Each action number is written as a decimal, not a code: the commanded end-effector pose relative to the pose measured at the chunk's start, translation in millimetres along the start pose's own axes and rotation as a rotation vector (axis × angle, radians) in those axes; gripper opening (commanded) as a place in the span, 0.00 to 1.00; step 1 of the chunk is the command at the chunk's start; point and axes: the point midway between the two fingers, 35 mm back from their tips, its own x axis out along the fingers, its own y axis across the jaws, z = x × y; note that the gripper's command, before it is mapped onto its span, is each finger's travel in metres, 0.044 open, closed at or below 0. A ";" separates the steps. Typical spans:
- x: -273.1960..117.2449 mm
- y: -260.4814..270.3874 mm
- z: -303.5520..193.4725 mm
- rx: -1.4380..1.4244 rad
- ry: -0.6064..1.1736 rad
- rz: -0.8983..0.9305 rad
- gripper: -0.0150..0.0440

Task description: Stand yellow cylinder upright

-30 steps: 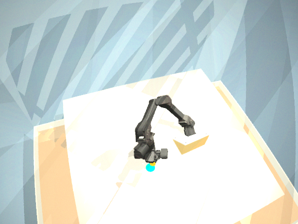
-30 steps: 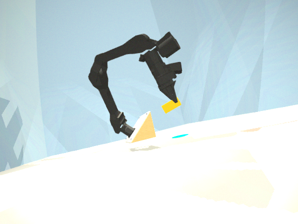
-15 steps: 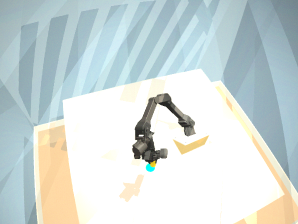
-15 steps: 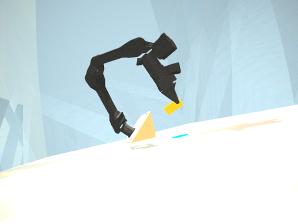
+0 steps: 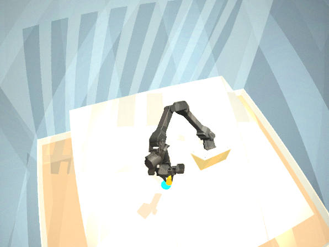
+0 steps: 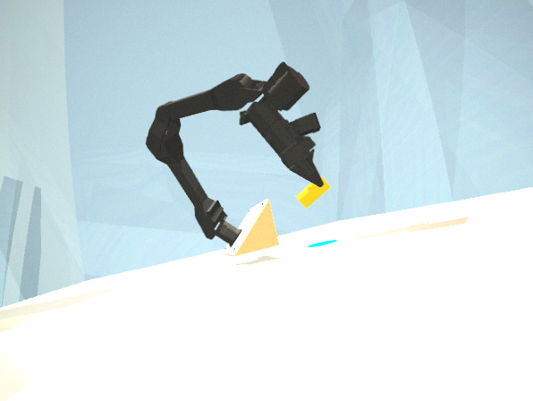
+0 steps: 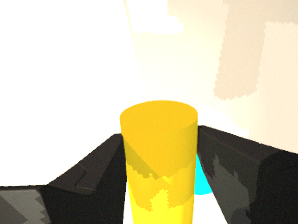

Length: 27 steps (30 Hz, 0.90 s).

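Observation:
The yellow tall cylinder (image 5: pixel 169 181) (image 6: pixel 312 193) (image 7: pixel 161 150) is held in the air, tilted, with its lower end toward the arm's base in the exterior view. My gripper (image 6: pixel 321 183) (image 7: pixel 158 139) is shut on it near its upper end. The cyan circle (image 5: pixel 165 185) (image 6: pixel 322 243) lies flat on the table below. A piece of the circle (image 7: pixel 202 180) also shows in the wrist view, between the cylinder and the right finger; the rest is hidden there. In the top view the cylinder covers part of the circle.
The arm stands on a wedge-shaped base (image 5: pixel 215 160) (image 6: pixel 260 231) with a white top and light orange sides. The white table (image 5: pixel 210 204) (image 6: pixel 268 322) carries the arm's shadow beyond the circle.

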 end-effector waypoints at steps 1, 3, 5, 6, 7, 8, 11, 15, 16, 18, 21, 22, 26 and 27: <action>-3.1 -1.0 0.4 -0.003 -0.040 0.006 0.43; -2.8 -1.1 0.5 -0.003 -0.054 0.010 0.43; -2.5 -1.3 0.5 -0.003 -0.068 0.013 0.43; -2.3 -1.4 0.5 -0.003 -0.076 0.015 0.43; -2.2 -1.5 0.5 -0.003 -0.083 0.017 0.43; -2.1 -1.6 0.5 -0.004 -0.090 0.019 0.43; -1.7 -1.9 0.6 -0.004 -0.112 0.023 0.43; -1.4 -2.3 0.6 -0.006 -0.141 0.029 0.43; -1.3 -2.4 0.6 -0.006 -0.148 0.030 0.43; -1.2 -2.6 0.5 -0.007 -0.163 0.033 0.43; -1.1 -2.9 0.5 -0.008 -0.185 0.036 0.43; -1.1 -3.0 0.5 -0.009 -0.192 0.037 0.43; -1.1 -3.5 0.4 -0.011 -0.222 0.041 0.43; -1.1 -3.6 0.4 -0.011 -0.229 0.042 0.43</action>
